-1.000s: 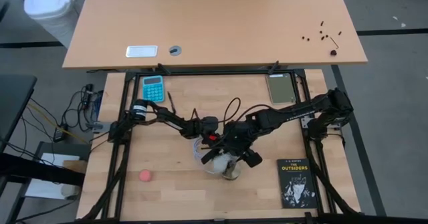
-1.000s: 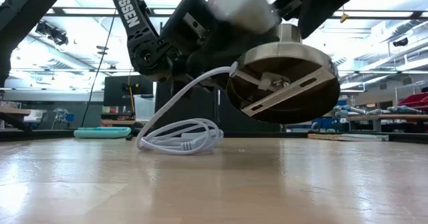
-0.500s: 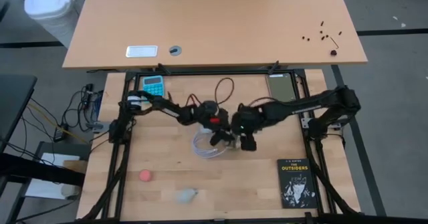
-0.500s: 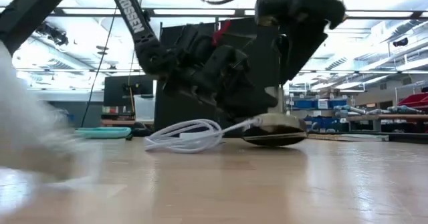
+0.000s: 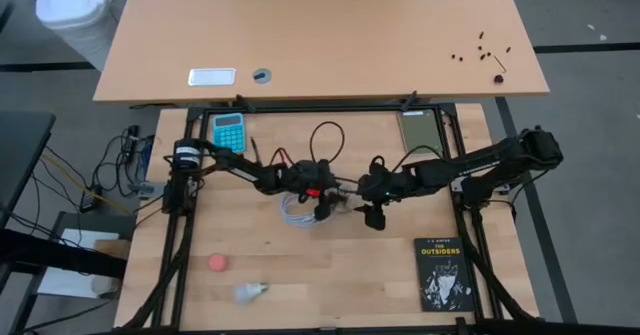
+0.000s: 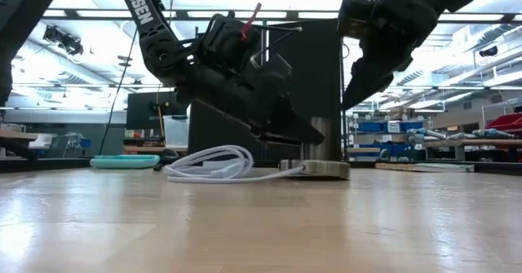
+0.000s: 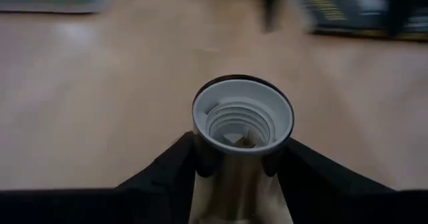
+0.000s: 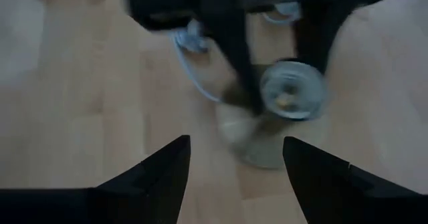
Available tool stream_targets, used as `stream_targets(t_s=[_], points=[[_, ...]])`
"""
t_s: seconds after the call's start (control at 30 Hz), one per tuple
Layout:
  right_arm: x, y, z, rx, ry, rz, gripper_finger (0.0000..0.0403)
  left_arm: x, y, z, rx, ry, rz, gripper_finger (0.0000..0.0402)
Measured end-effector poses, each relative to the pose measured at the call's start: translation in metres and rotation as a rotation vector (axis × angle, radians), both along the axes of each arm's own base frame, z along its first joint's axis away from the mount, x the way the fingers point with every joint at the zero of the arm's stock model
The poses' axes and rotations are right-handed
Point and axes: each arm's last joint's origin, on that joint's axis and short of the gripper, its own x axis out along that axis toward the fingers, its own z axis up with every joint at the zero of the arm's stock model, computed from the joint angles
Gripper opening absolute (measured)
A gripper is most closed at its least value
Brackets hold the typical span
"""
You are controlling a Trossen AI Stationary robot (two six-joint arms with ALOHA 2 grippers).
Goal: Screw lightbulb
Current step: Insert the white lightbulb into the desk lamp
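Observation:
The lightbulb (image 5: 250, 292) lies on its side on the table near the front left, away from both grippers. The metal socket (image 6: 324, 147) stands on its round base (image 6: 322, 171) mid-table, its white-lined open top (image 7: 243, 120) facing up. Its white cord (image 6: 212, 163) lies coiled beside it. My left gripper (image 5: 328, 207) is shut on the socket. My right gripper (image 5: 372, 215) hangs open and empty just right of the socket and above it, and the socket shows ahead of it in the right wrist view (image 8: 291, 90). My left gripper pinches the socket's upright metal neck (image 7: 237, 177) between its two fingers, one on each side, just below the open top. The fingers (image 6: 285, 126) slant down from the table's left. The socket stands upright with its base flat on the table.
A pink ball (image 5: 218, 263) lies near the bulb. A black book (image 5: 443, 273) lies at the front right. A teal calculator (image 5: 230, 132) and a grey device (image 5: 420, 132) sit at the far edge. Bare wood lies along the front middle.
The bulb has dropped from between the grippers to the table and rolled toward the near left corner. The socket, held tilted and lifted a second ago, has gone down and toward the far edge and now stands on its base. Both grippers have moved toward the far edge.

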Motion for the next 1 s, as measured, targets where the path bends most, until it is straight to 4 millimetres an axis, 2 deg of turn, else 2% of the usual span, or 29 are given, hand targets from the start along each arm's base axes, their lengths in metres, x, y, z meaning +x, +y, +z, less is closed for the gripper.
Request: stream_targets(t_s=[0.13, 0.2, 0.33, 0.5, 0.57, 0.7, 0.77, 0.83, 0.93, 1.0], points=[[-0.002, 0.001, 0.004, -0.006, -0.021, 0.008, 0.0249, -0.001, 0.005, -0.001, 0.087, 0.015, 0.149, 0.019], [-0.002, 0.003, 0.005, -0.007, -0.023, 0.013, 0.0249, -0.001, 0.004, -0.001, 0.116, 0.018, 0.164, 0.0203], [-0.002, 0.007, 0.007, -0.02, -0.036, 0.031, 0.0249, 0.001, 0.002, 0.002, 0.173, 0.012, 0.14, 0.0256], [-0.003, 0.011, 0.007, -0.024, -0.038, 0.036, 0.0249, 0.008, 0.007, 0.011, 0.225, -0.007, 0.204, 0.0336], [-0.004, 0.014, 0.008, -0.027, -0.04, 0.041, 0.0249, 0.01, 0.008, 0.019, 0.268, -0.021, 0.217, 0.0359], [-0.009, 0.021, 0.015, -0.065, -0.073, 0.025, 0.0249, 0.008, 0.0, 0.053, 0.312, -0.085, 0.212, 0.038], [-0.016, 0.025, 0.024, -0.091, -0.112, 0.002, 0.0249, 0.001, -0.013, 0.075, 0.319, -0.087, 0.197, 0.0381], [-0.023, 0.031, 0.033, -0.118, -0.155, -0.004, 0.0249, -0.008, -0.035, 0.097, 0.328, -0.084, 0.16, 0.0379], [-0.031, 0.045, 0.039, -0.151, -0.19, 0.015, 0.0249, -0.029, -0.086, 0.119, 0.349, -0.065, 0.083, 0.0371], [-0.033, 0.054, 0.038, -0.162, -0.194, 0.023, 0.0249, -0.043, -0.128, 0.121, 0.337, -0.039, 0.008, 0.0364]])
